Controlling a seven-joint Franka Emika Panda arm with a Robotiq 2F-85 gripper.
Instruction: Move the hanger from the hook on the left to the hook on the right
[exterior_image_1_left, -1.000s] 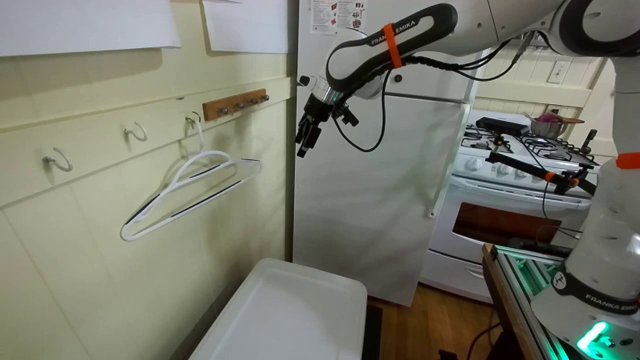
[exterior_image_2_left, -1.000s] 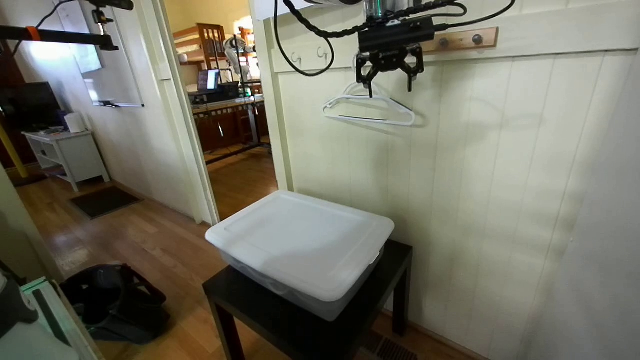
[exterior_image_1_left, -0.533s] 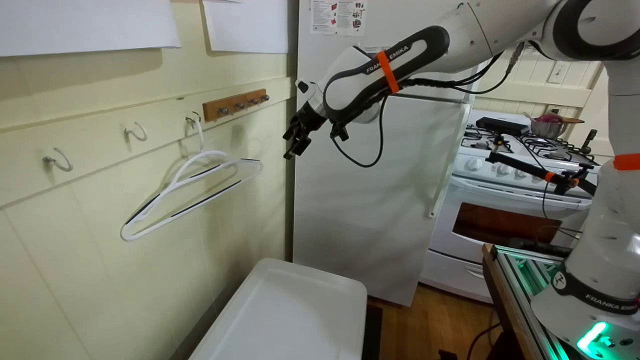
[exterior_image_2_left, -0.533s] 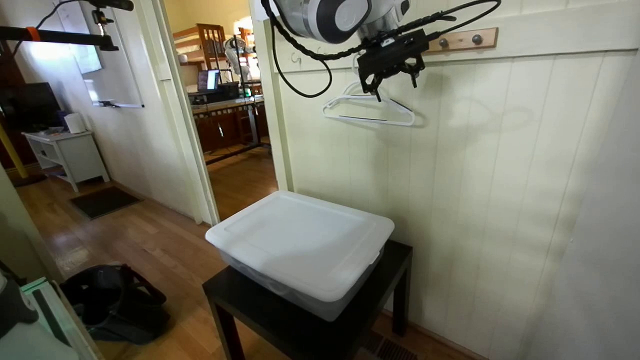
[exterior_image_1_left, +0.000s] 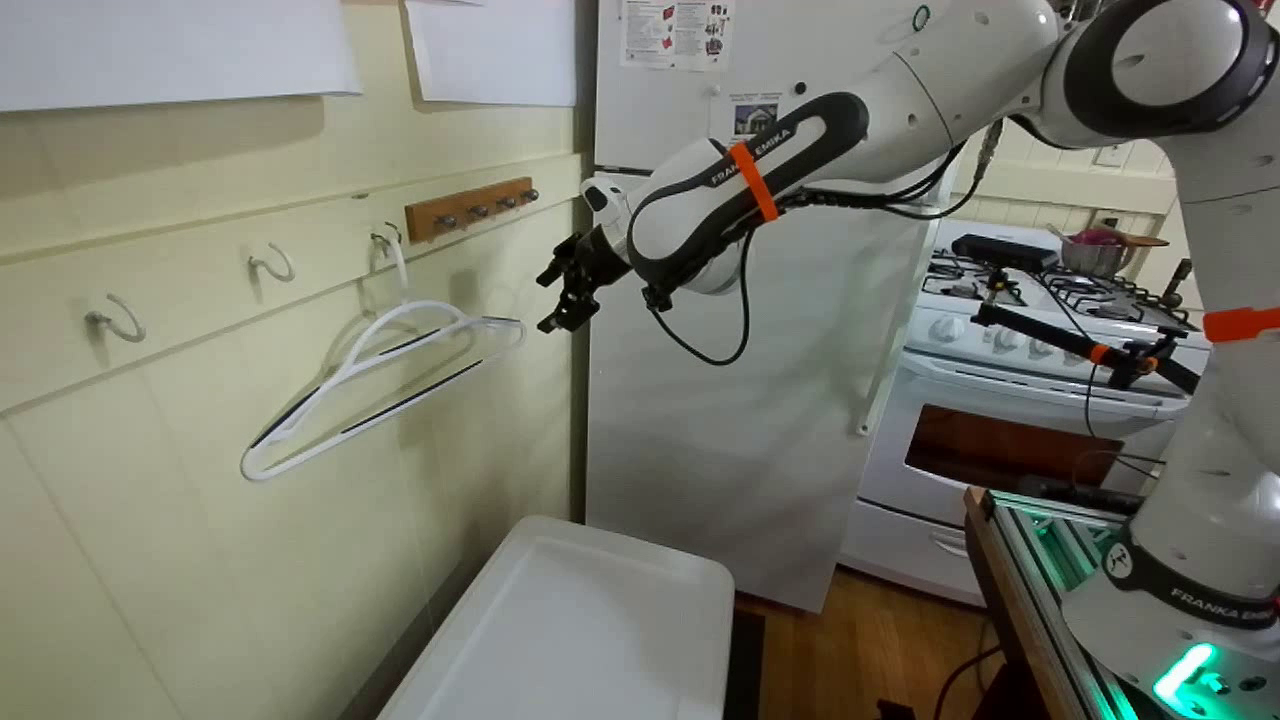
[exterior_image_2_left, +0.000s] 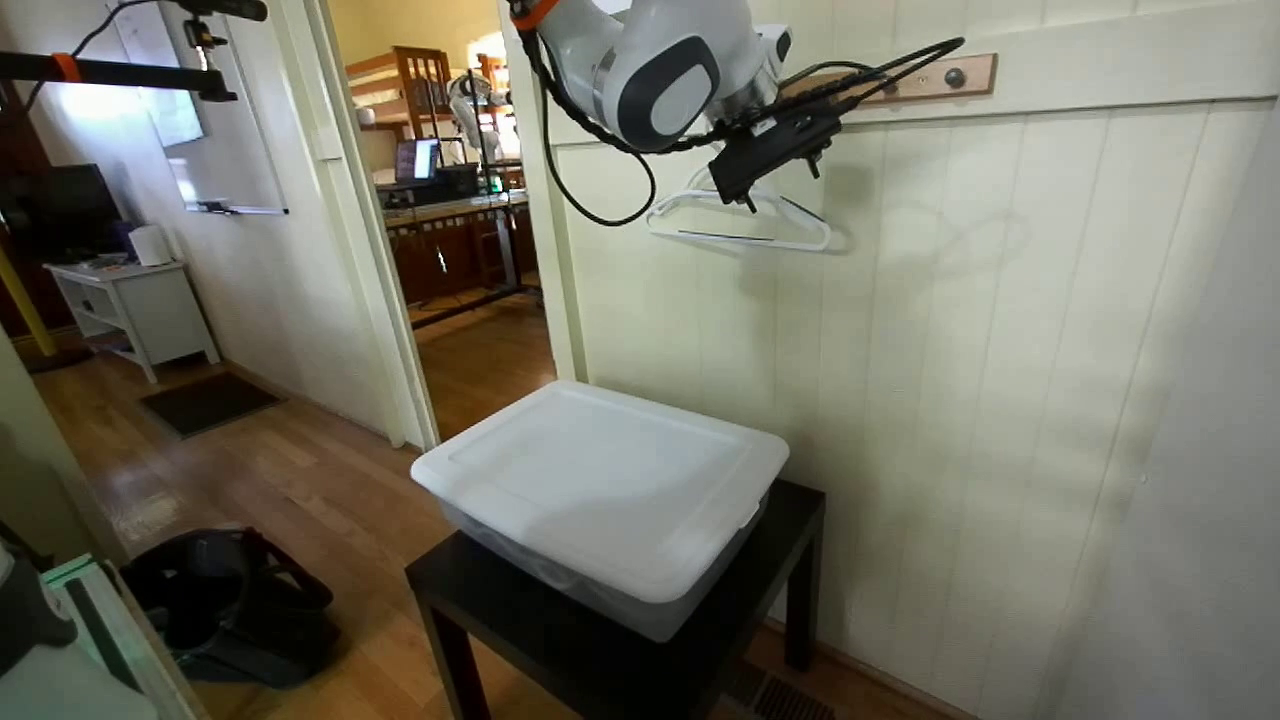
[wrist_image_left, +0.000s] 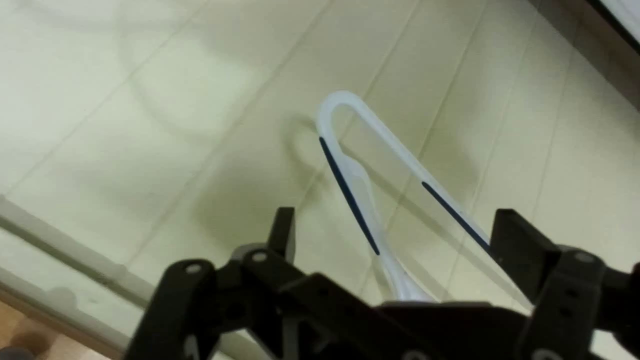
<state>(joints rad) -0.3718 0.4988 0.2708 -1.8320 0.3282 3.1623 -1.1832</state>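
Note:
The white hanger (exterior_image_1_left: 347, 373) has black strips along its bars. It hangs from a metal hook (exterior_image_1_left: 386, 238) on the wall rail, beside the wooden peg rack (exterior_image_1_left: 470, 208). It also shows in an exterior view (exterior_image_2_left: 715, 238), partly covered by my arm, and in the wrist view (wrist_image_left: 371, 217). My gripper (exterior_image_1_left: 548, 300) is open and empty, out from the wall and apart from the hanger. It also shows in an exterior view (exterior_image_2_left: 783, 188), tilted. In the wrist view (wrist_image_left: 395, 225) the hanger's upper bar lies between the spread fingers, farther off; one finger covers part of the lower bar.
Two bare metal hooks, one nearer (exterior_image_1_left: 272, 265) and one farther (exterior_image_1_left: 115, 322) from the hanger, are on the same rail. A fridge (exterior_image_1_left: 720, 400) stands beside the wall. A white-lidded bin (exterior_image_2_left: 610, 480) sits on a black table (exterior_image_2_left: 810, 530) below.
My gripper has moved toward the wall and the hanger, slightly lower, and has tilted and turned to point more at the wall. The hanger has not moved.

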